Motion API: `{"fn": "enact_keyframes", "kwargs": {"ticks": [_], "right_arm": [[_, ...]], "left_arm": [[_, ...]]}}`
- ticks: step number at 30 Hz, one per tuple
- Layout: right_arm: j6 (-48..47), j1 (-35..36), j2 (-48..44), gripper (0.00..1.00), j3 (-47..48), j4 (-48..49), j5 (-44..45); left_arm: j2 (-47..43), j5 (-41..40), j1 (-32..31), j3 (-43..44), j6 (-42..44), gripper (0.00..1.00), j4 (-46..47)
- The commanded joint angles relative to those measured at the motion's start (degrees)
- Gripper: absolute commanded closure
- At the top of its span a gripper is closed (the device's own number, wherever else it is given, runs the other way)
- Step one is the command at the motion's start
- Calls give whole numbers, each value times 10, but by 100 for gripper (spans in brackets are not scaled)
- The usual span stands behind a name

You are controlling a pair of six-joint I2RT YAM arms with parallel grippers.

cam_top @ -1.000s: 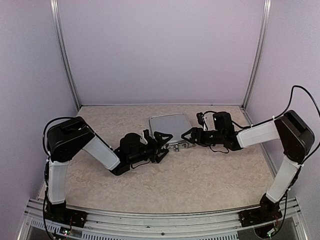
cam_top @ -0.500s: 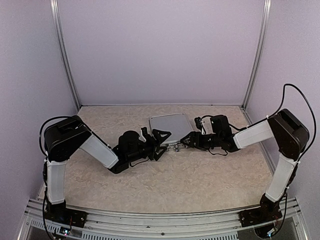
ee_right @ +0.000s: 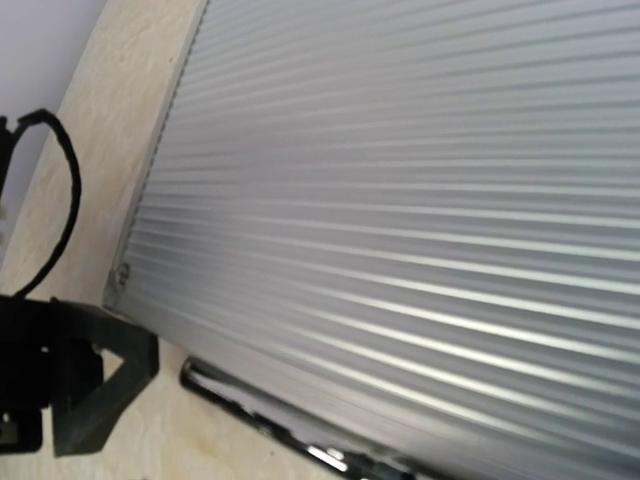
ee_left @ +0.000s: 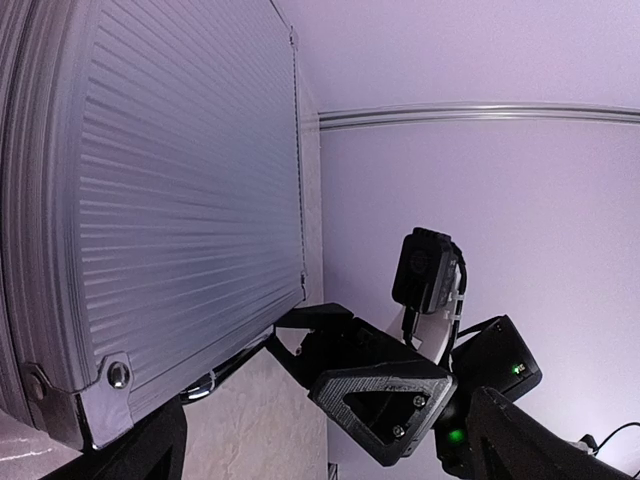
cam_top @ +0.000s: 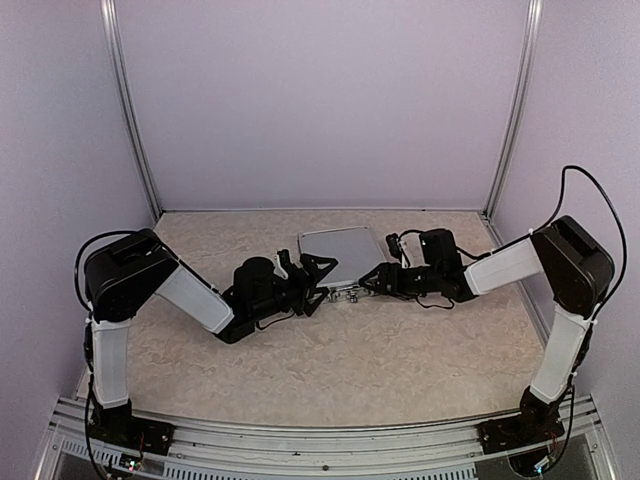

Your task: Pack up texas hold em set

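On the bench (cam_top: 400, 360) you see the left tool (cam_top: 320, 283) spread wide and the right tool (cam_top: 372, 281) with jaws apart. They flank the near edge of the closed silver briefcase (cam_top: 340, 252), which lies flat beyond them.

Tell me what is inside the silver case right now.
Nothing inside shows: the silver case lies shut on the table, only its ribbed lid visible. Any contents are covered.

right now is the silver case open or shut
Shut: the silver case lies flat with its ribbed lid down on the base, and no interior shows in any view.
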Motion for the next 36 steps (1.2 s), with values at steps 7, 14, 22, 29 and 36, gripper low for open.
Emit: {"fn": "enact_keyframes", "kwargs": {"ticks": [7,14,22,29,36], "right_arm": [[-44,-3,-24,27,-31,22,-53],[-56,-2,-68,27,-66,1,-43],[-24,-1,-74,27,-45,-12,-42],[14,14,-34,27,-35,41,-65],[52,18,6,27,-21,95,-84]], "left_arm": [[9,7,4,17,9,3,-11],[13,13,3,21,9,3,-6],[24,21,-11,47,8,3,-10],[46,33,-24,73,5,3,-11],[64,39,-23,75,-9,4,-1]]}}
